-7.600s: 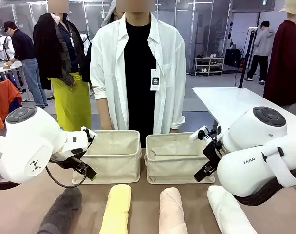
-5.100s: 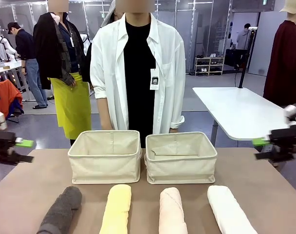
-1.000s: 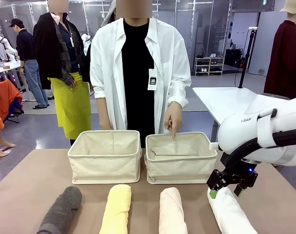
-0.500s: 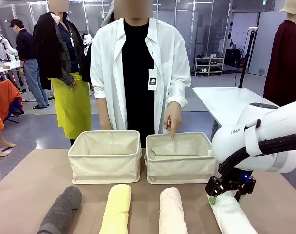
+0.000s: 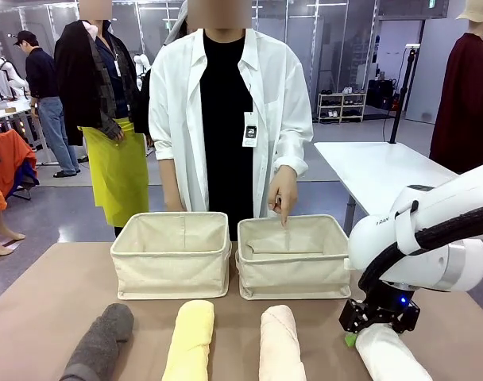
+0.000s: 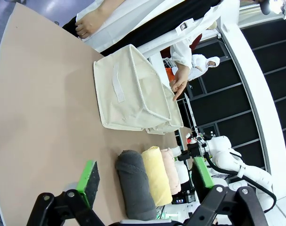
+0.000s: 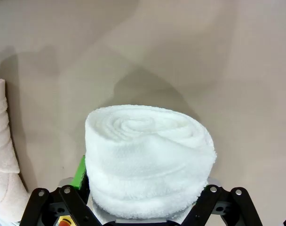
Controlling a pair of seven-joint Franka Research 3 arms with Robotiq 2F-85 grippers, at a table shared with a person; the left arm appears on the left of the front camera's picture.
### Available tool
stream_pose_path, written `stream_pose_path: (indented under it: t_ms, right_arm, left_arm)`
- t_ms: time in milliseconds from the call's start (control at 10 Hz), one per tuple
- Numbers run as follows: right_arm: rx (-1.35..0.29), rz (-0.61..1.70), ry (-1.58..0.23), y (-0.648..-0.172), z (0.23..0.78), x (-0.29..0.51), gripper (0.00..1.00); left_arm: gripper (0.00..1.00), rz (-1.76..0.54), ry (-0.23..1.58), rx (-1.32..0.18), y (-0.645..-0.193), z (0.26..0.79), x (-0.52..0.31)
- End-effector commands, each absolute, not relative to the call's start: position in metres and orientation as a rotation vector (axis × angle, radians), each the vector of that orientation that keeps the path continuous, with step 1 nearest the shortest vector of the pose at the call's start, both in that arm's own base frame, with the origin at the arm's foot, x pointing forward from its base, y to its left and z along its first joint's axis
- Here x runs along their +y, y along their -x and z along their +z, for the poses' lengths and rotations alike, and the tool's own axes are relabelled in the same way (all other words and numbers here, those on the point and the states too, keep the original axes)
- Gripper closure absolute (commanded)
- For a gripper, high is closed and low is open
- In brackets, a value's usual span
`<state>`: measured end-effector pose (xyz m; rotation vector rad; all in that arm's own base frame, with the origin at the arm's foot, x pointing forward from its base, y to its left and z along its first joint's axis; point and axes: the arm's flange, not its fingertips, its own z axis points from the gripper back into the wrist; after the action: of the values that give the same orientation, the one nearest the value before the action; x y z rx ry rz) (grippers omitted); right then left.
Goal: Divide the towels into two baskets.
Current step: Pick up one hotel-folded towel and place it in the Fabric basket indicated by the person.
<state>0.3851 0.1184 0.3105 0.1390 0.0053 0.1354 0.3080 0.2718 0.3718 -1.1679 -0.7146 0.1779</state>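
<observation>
R hand (image 5: 375, 327) is down on the far end of the white towel (image 7: 147, 160), lying on the worktop (image 5: 51, 294) at the right end of the row. Jaws sit either side of the roll, one green pad (image 7: 79, 172) against it; can't tell if it's pinched firm. L hand (image 6: 146, 175) wide open, empty. Expect terry to be light, soft, squashy, grippy, not fragile. An end grip will prob let it sag or unroll, so you'd do better nearer mid-length, across the roll, squeezing deep.
</observation>
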Motion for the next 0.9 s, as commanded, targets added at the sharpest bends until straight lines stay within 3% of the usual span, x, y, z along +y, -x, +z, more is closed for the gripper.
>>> stream_pose_path:
  t_ms: [0,100,200,300,500,800]
  right_arm:
    - [-0.012,0.155,-0.146,-0.345,0.302,0.108,0.23]
    - [-0.009,0.155,-0.141,-0.344,0.303,0.105,0.38]
    - [-0.006,0.16,-0.138,-0.342,0.306,0.103,0.42]
    - [-0.028,0.173,-0.127,-0.343,0.314,0.102,0.58]
    - [-0.061,0.29,-0.177,-0.342,0.36,0.105,0.62]
    - [-0.148,0.676,-0.143,-0.344,0.443,0.135,0.62]
  left_arm:
    - [0.0,0.176,1.169,-0.715,-0.305,0.372,0.273]
    - [0.0,0.176,1.169,-0.715,-0.305,0.372,0.273]
    - [0.0,0.176,1.169,-0.715,-0.305,0.372,0.273]
    - [0.0,0.176,1.169,-0.715,-0.305,0.372,0.273]
    - [0.0,0.176,1.169,-0.715,-0.305,0.372,0.273]
    - [0.0,0.176,1.169,-0.715,-0.305,0.372,0.273]
